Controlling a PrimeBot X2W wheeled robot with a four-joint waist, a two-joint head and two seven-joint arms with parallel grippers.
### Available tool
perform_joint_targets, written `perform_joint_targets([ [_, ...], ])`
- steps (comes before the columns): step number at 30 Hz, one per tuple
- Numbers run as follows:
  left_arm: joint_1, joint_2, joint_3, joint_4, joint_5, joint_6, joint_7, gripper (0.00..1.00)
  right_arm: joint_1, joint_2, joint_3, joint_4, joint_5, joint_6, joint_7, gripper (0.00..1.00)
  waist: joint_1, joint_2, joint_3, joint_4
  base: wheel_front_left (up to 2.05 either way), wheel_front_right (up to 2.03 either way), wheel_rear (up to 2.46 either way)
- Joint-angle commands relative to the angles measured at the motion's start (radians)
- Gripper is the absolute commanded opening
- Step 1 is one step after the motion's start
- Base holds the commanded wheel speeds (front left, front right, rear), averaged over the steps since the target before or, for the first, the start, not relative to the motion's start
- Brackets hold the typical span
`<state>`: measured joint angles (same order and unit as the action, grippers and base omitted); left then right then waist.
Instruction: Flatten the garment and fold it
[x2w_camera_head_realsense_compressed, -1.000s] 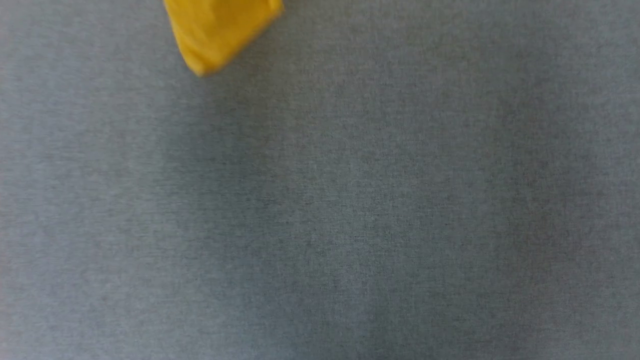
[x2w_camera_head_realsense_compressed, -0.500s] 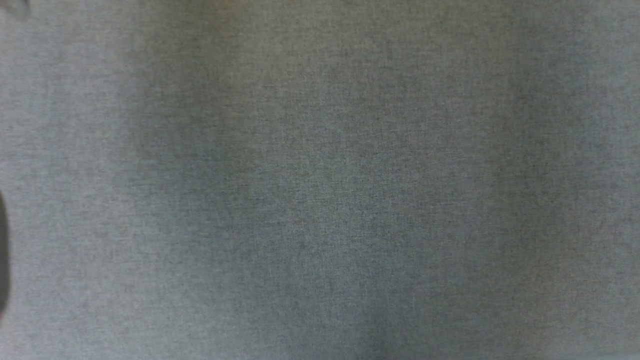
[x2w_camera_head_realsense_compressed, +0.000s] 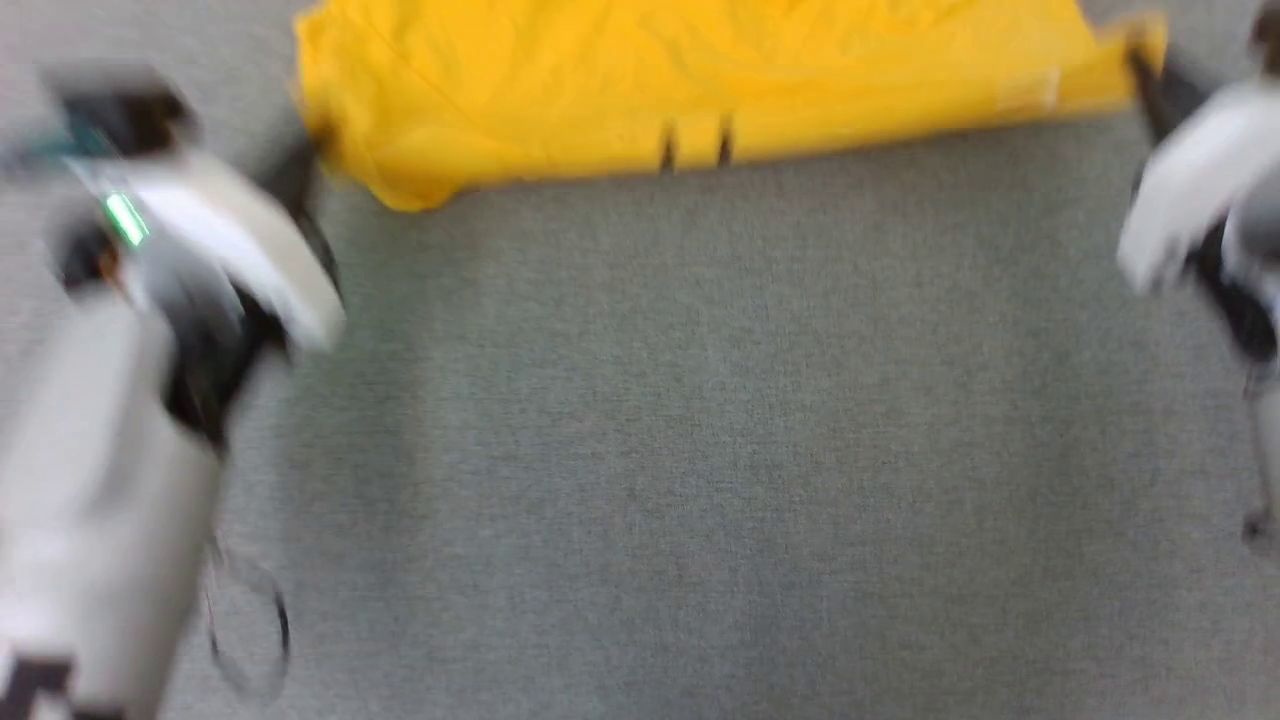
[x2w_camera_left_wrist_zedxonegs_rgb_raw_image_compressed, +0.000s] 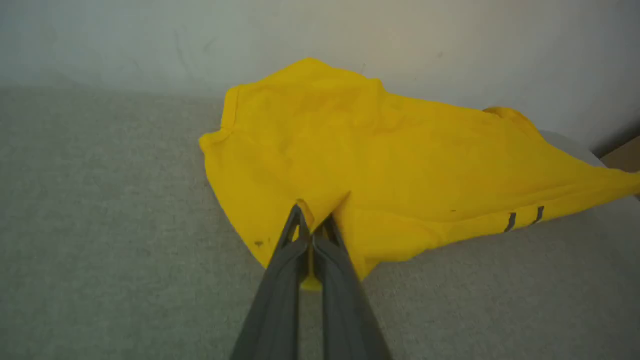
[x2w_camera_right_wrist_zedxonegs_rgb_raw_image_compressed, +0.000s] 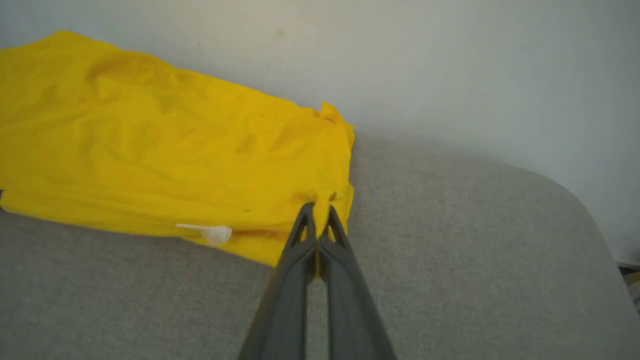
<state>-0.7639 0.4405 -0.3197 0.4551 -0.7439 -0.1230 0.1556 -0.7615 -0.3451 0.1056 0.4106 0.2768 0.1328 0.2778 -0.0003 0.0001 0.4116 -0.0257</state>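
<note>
Before me I see a grey cloth-covered table (x2w_camera_head_realsense_compressed: 700, 450), its far corner rounded, running up to a plain pale wall (x2w_camera_right_wrist_zedxonegs_rgb_raw_image_compressed: 450, 60), with a small brown patch (x2w_camera_left_wrist_zedxonegs_rgb_raw_image_compressed: 625, 159) beyond its edge.

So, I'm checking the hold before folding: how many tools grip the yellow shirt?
2. The left tool is shut on the shirt at its left end, the right tool at its right end.

Grey fabric surface (x2w_camera_head_realsense_compressed: 700, 450) with a rumpled yellow garment (x2w_camera_head_realsense_compressed: 650, 80)
</note>
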Motion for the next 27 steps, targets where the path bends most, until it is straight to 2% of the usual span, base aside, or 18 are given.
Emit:
perform_joint_targets([
  [1, 0.029, 0.005, -0.004, -0.014, -0.011, -0.006, 0.009, 0.0, 0.027, -0.003, -0.002, -0.013, 0.01, -0.002, 0.005, 0.0, 0.0003, -0.0001, -0.089, 0.039, 0.0, 0.0, 0.0],
  [6, 0.301, 0.027, -0.053, -0.158, -0.094, 0.006, 0.153, 0.0, 0.272, 0.002, -0.03, -0.129, 0.053, -0.002, 0.055, 0.0, 0.0003, -0.0001, -0.147, 0.054, 0.0, 0.0, 0.0],
  [14, 0.604, 0.087, -0.054, -0.35, -0.177, 0.088, 0.253, 0.0, 0.541, 0.034, -0.119, -0.232, 0.004, -0.002, 0.113, 0.0, 0.0003, -0.0001, -0.212, 0.066, 0.0, 0.0, 0.0],
  [17, 0.694, 0.1, -0.05, -0.398, -0.193, 0.122, 0.259, 0.0, 0.631, 0.055, -0.168, -0.261, -0.021, -0.002, 0.152, 0.0, 0.0003, -0.0001, -0.236, 0.072, 0.0, 0.0, 0.0],
  [21, 0.799, 0.102, -0.052, -0.445, -0.209, 0.147, 0.249, 0.0, 0.752, 0.099, -0.244, -0.313, -0.044, -0.002, 0.218, 0.0, 0.0003, -0.0001, -0.262, 0.081, 0.0, 0.0, 0.0],
  [24, 0.854, 0.089, -0.064, -0.462, -0.204, 0.15, 0.222, 0.0, 0.831, 0.136, -0.287, -0.353, -0.056, -0.002, 0.24, 0.0, 0.0003, -0.0001, -0.27, 0.085, 0.0, 0.0, 0.0],
  [27, 0.867, 0.071, -0.079, -0.465, -0.151, 0.14, 0.144, 0.0, 0.89, 0.168, -0.309, -0.378, -0.074, -0.002, 0.224, 0.0, 0.0003, -0.0001, -0.272, 0.09, 0.0, 0.0, 0.0],
])
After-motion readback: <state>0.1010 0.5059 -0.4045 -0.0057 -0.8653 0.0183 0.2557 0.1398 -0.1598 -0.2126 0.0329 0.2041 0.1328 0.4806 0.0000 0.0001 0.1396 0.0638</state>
